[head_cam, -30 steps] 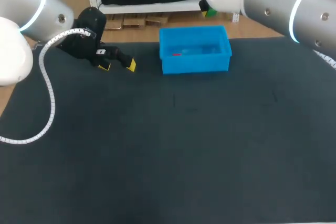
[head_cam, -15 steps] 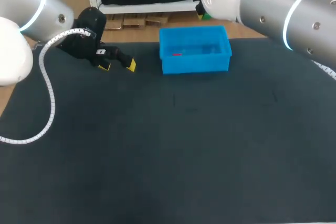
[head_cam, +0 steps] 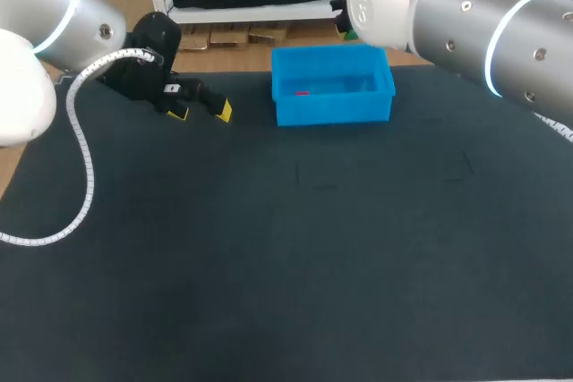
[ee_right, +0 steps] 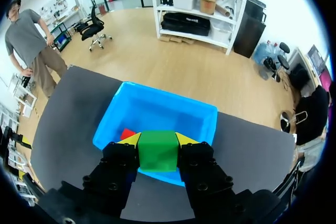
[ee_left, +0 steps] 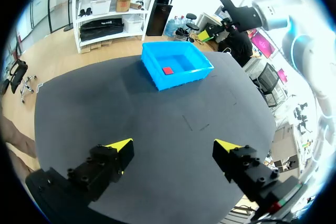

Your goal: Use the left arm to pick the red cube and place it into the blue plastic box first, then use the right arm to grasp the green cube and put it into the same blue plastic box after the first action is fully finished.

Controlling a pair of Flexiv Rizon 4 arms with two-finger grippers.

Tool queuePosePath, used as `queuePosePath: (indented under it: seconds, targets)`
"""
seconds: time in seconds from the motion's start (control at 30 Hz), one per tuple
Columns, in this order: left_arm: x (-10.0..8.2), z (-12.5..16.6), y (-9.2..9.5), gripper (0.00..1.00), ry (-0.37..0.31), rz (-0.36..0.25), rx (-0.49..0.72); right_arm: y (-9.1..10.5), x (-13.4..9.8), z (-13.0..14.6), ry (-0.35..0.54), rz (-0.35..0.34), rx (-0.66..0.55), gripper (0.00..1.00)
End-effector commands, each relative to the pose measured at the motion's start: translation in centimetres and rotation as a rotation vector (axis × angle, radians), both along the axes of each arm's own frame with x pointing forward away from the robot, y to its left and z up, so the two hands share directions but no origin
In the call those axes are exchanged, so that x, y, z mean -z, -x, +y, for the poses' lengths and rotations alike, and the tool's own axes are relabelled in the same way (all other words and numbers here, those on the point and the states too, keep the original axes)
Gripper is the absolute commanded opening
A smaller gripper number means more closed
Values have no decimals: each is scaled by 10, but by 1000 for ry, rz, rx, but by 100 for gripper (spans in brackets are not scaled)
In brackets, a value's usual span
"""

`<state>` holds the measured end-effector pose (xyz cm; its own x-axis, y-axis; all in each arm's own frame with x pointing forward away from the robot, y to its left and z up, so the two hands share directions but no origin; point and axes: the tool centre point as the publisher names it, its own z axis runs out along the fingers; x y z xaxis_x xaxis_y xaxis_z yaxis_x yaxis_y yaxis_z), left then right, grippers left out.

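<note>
Over the last second the right arm (head_cam: 466,20) has moved only slightly, staying close to the open blue plastic box (ee_right: 170,96). The left arm (head_cam: 54,15) has not stirred, its jaws spread wide and empty, with the box well ahead of them. The small red cube (ee_right: 127,133) has stayed in the box, so I judge the first step done and the second in its carry phase, with the release still to come.

The right jaws are clamped on the green cube (ee_right: 157,151), one yellow tip on each of two opposite faces. The box lies ahead of and below them, the red cube showing just past one tip. The green cube sits square between the fingers, a flat face turned back toward the wrist. Being a cube, it has no long axis. The box opens upward, its long side running roughly along the jaws' closing line, slightly skewed.
</note>
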<state>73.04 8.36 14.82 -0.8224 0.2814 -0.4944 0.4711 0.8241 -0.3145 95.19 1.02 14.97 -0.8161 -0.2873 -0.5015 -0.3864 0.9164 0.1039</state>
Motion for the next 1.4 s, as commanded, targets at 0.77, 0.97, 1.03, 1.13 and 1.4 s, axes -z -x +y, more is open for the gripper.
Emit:
queuePosePath:
  seconds: [0.77,0.97,1.03,1.13,1.4]
  targets:
    - [0,0,0,100,1,0,0,-10,42,-1,-27,-7,-14,0]
    - [0,0,0,100,1,0,0,-11,49,-2,-34,-7,-12,0]
    - [0,0,0,100,1,0,0,-11,51,-2,-35,-7,-10,0]
    - [0,0,0,100,1,0,0,-11,52,-1,-35,-2,-19,0]
    - [0,0,0,100,1,0,0,-10,52,-1,-39,2,-24,100]
